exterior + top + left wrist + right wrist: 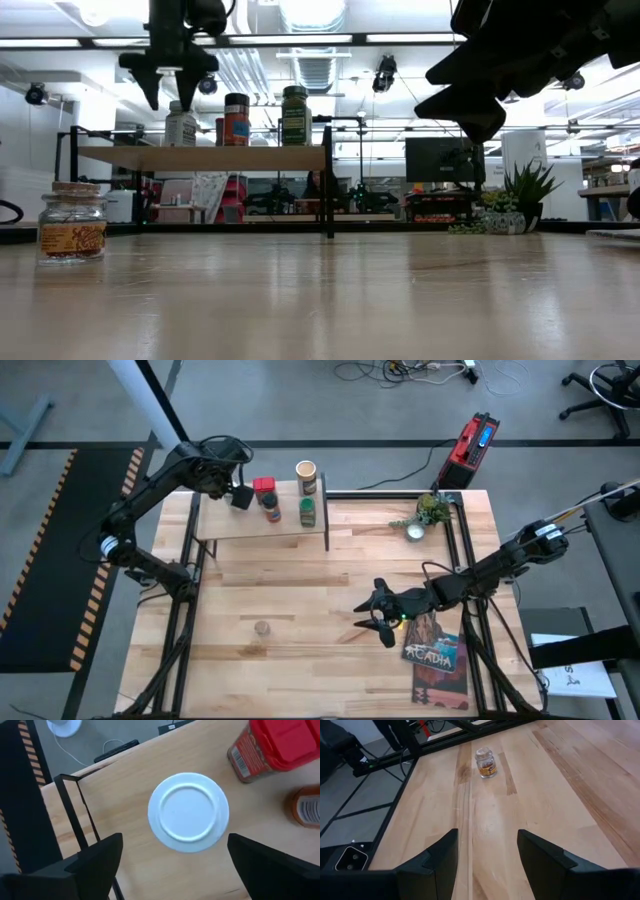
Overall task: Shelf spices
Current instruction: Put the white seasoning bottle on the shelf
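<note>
The shelf (230,525) stands at the table's far left. On it are a red square tin (265,487), a dark-capped brown jar (272,512), a green-lidded jar (307,512), a tan canister (306,475) and a white-capped jar (189,812). My left gripper (175,847) hangs open just above the white-capped jar, a finger to either side of its cap, touching nothing. A small clear jar with a tan lid (262,628) stands alone on the tabletop near the front. My right gripper (380,622) hovers open above the table to the right of that jar, pointing at it (485,762).
A small green plant in a white pot (430,512) stands at the far right. The "Acadia" book (437,660) lies at the near right, under my right arm. Black frame rails (185,610) run along the table's left and right edges.
</note>
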You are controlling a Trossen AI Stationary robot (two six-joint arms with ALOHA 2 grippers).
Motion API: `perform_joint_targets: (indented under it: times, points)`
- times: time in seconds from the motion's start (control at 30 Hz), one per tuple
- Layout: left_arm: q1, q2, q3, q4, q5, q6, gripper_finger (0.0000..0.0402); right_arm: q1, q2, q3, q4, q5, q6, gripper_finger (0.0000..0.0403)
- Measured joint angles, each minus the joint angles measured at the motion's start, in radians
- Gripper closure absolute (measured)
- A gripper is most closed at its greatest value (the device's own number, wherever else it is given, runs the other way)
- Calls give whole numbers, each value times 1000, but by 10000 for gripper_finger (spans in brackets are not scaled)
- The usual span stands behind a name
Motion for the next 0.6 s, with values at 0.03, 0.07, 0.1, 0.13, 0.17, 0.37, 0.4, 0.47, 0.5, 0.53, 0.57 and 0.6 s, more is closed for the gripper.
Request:
perform_joint_targets:
  times: [0.03, 0.07, 0.1, 0.13, 0.17, 0.37, 0.4, 0.47, 0.5, 0.53, 0.57, 0.6]
  points:
    - [8, 2, 0, 3, 0, 0, 52, 0, 0, 0, 0, 0, -1, 222]
    - [15, 4, 0, 6, 1, 4, 53, 0, 0, 0, 0, -1, -1, 222]
    - [21, 5, 0, 16, 1, 7, 55, 0, 0, 0, 0, -2, -1, 222]
    - [27, 8, 0, 28, 1, 7, 57, 0, 0, 0, 0, -3, -2, 222]
    - [31, 9, 0, 39, 1, 7, 60, 0, 0, 0, 0, -3, -2, 222]
    - [35, 30, 0, 79, 1, 31, 79, 0, 0, 0, 0, -3, -2, 222]
    - [35, 36, 0, 80, 2, 36, 83, 0, 0, 0, 0, -3, -2, 222]
    - [35, 48, 0, 79, 10, 60, 91, 0, 0, 0, 0, -3, -2, 222]
    - [35, 53, 0, 79, 11, 71, 95, 0, 0, 0, 0, -3, -2, 222]
    - [35, 59, 0, 79, 12, 81, 99, 0, 0, 0, 0, -3, -2, 222]
    - [35, 65, 0, 79, 13, 89, 104, 0, 0, 0, -1, -3, -2, 222]
    - [35, 69, 0, 78, 13, 97, 110, 0, 0, 0, -1, -3, -2, 222]
